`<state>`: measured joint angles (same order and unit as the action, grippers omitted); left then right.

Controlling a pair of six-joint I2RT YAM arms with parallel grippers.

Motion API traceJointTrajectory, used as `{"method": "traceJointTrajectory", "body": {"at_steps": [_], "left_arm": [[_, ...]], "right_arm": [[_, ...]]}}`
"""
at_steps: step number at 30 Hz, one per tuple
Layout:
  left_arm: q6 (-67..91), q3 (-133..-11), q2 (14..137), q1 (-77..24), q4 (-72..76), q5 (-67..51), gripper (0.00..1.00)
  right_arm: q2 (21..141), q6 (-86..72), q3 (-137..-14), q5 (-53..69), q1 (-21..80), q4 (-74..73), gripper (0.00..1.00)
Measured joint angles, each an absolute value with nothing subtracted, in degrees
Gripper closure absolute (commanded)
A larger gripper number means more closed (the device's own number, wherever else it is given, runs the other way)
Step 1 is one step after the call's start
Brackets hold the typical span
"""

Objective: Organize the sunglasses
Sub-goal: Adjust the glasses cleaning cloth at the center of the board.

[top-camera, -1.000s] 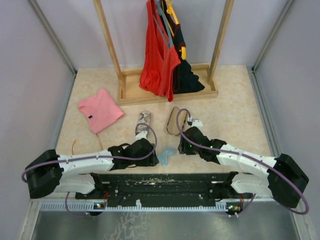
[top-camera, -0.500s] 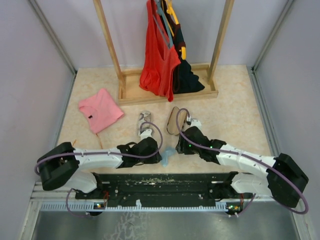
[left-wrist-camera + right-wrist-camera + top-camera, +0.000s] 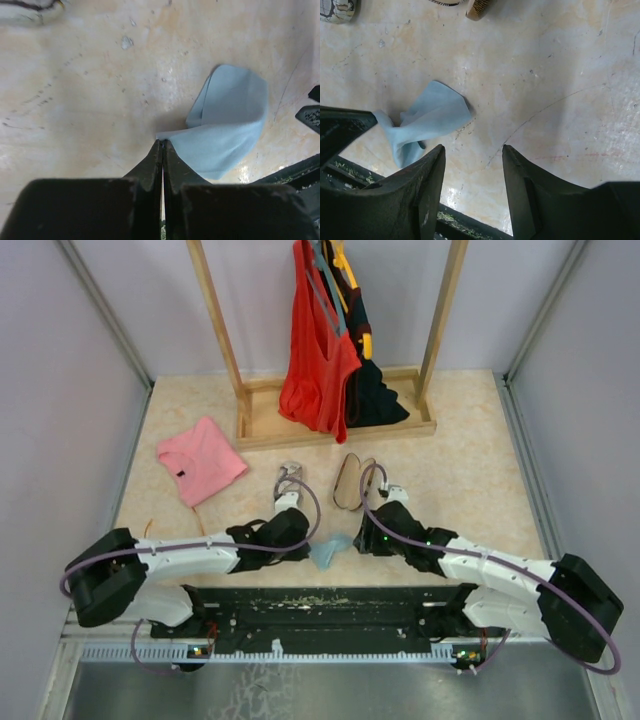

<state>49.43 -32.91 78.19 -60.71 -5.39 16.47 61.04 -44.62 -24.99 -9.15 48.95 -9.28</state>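
Top external view gives us the beige table point(image 3: 450, 470), with a wooden rack point(image 3: 340, 428) of hanging clothes point(image 3: 315, 360) at upper centre and a pink shirt point(image 3: 200, 460) lying at centre left. Lower down, we see the left gripper point(image 3: 162, 145) pinched tight on an edge of the light blue cloth point(image 3: 230, 120). The right gripper point(image 3: 472, 165) stands partly open with nothing between its fingers, just right of that cloth. Above them lie the brown case point(image 3: 349, 483) and, just to its left, the sunglasses point(image 3: 290, 477), untouched.
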Motion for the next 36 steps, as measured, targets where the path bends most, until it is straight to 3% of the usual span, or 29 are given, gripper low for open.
{"method": "traceJointTrajectory", "body": {"at_steps": [19, 20, 25, 27, 30, 36], "left_arm": [[43.64, -29.43, 66.74, -50.54, -12.32, 19.27, 1.0], [43.64, -29.08, 66.67, -50.3, -12.64, 19.29, 0.98], [43.44, -28.38, 66.39, -50.09, -12.62, 16.6, 0.62], [43.88, -28.34, 66.35, -50.11, -11.94, 14.61, 0.54], [45.45, -27.7, 66.37, -50.65, -9.17, 11.68, 0.49], [49.08, -27.33, 69.17, -51.79, -4.97, 10.33, 0.48]], "right_arm": [[68.14, -49.28, -24.53, -5.58, 48.56, 1.19, 0.42], [69.08, -49.28, -24.82, -5.34, 48.4, 1.23, 0.42], [71.05, -49.08, -26.98, -5.3, 47.88, 0.91, 0.42], [70.74, -49.1, -27.22, -5.93, 47.86, 0.8, 0.42], [69.04, -49.1, -27.05, -6.76, 47.83, -0.1, 0.42], [64.97, -49.19, -26.2, -7.7, 47.81, -0.71, 0.42]]}}
